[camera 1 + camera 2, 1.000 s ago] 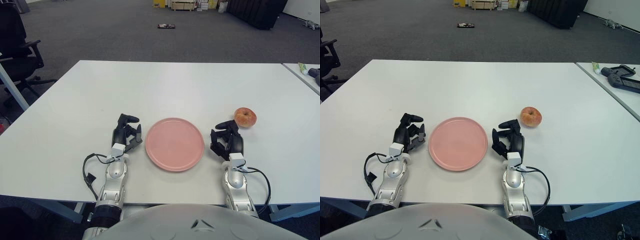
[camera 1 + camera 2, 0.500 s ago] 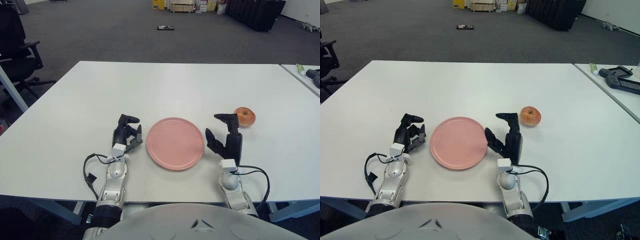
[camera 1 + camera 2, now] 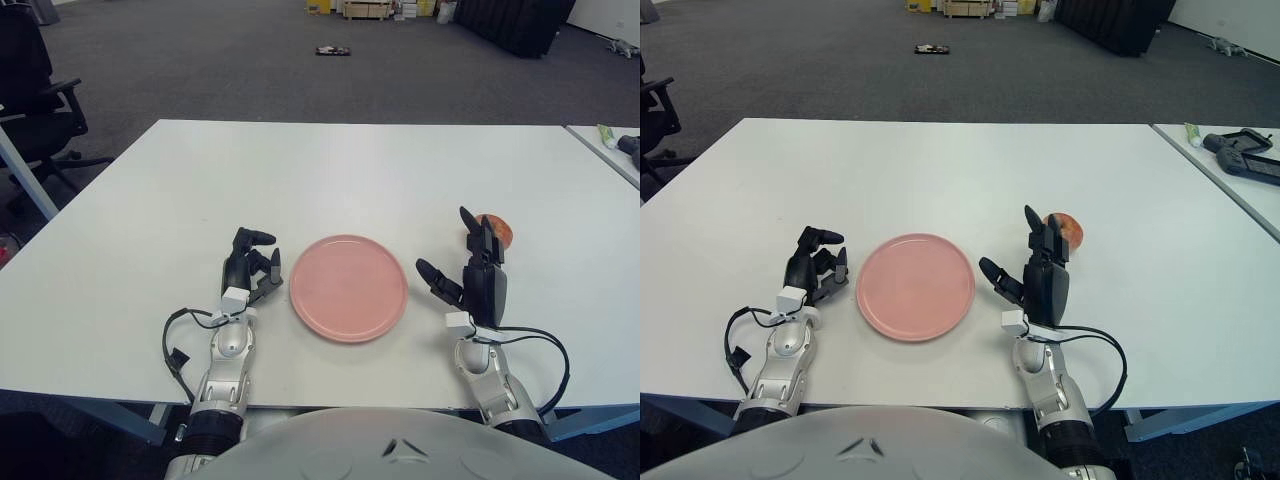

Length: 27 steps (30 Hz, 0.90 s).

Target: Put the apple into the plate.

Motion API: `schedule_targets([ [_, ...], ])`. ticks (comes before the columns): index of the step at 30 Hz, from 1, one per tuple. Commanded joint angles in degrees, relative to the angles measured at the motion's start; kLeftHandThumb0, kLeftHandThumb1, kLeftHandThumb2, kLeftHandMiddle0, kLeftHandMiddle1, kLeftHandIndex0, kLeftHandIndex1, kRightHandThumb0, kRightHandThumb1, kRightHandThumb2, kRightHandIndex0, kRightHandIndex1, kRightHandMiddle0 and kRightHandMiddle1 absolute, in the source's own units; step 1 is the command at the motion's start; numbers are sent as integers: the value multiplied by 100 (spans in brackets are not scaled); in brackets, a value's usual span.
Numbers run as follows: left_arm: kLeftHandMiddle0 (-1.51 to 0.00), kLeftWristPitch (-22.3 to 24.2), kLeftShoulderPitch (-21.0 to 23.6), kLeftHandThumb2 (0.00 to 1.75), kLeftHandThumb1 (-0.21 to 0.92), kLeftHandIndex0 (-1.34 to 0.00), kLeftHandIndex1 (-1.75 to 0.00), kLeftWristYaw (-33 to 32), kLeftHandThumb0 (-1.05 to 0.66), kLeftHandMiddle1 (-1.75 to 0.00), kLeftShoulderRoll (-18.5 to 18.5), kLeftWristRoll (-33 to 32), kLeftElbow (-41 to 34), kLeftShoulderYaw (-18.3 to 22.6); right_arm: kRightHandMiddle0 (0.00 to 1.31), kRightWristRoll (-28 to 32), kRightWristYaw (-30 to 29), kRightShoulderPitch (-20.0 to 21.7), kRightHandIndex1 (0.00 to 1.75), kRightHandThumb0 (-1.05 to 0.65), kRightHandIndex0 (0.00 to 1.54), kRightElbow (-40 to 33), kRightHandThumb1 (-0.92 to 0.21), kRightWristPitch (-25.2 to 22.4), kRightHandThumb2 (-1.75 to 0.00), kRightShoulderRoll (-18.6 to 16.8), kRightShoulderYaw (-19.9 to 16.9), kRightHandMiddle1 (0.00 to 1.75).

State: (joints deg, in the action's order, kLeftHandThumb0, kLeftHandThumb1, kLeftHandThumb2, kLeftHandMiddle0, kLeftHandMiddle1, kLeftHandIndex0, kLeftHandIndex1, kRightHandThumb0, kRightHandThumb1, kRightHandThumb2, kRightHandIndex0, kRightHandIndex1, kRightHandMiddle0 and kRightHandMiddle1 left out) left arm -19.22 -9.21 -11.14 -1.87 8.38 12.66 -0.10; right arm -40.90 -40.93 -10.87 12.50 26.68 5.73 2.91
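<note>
The apple (image 3: 1068, 229) lies on the table (image 3: 940, 170) just beyond the right hand (image 3: 1038, 274), partly hidden behind its raised fingertips and right of the plate (image 3: 915, 286). That hand is spread wide, holding nothing (clearly the nearer one). The left hand (image 3: 249, 275) shows left of the plate, fingers curled, empty.

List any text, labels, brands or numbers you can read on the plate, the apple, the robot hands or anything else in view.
None can be read.
Round pink plate: plain, no marking.
Red apple: no sticker visible; mostly hidden behind the raised right hand.
Left hand, beside the plate: no legible label.
Boxes on the far floor: any print is too small to read.
</note>
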Motion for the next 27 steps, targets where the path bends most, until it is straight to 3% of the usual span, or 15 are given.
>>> schedule_targets([
  [1, -80, 99, -8, 97, 59, -40, -175, 1, -40, -175, 34, 55, 87, -19, 0, -95, -54, 31, 0, -92, 0, -129, -77, -225, -43, 62, 43, 1],
  [11, -80, 132, 5, 97, 60, -40, -175, 12, -40, -175, 32, 33, 93, -13, 0, -307, -102, 545, 0, -94, 0, -250, -72, -1118, -37, 232, -81, 0],
  [27, -81, 113, -7, 97, 60, -40, -175, 20, -40, -175, 42, 28, 93, -12, 0, -377, -337, 1209, 0, -93, 0, 83, -72, -1940, -34, 529, -119, 0],
])
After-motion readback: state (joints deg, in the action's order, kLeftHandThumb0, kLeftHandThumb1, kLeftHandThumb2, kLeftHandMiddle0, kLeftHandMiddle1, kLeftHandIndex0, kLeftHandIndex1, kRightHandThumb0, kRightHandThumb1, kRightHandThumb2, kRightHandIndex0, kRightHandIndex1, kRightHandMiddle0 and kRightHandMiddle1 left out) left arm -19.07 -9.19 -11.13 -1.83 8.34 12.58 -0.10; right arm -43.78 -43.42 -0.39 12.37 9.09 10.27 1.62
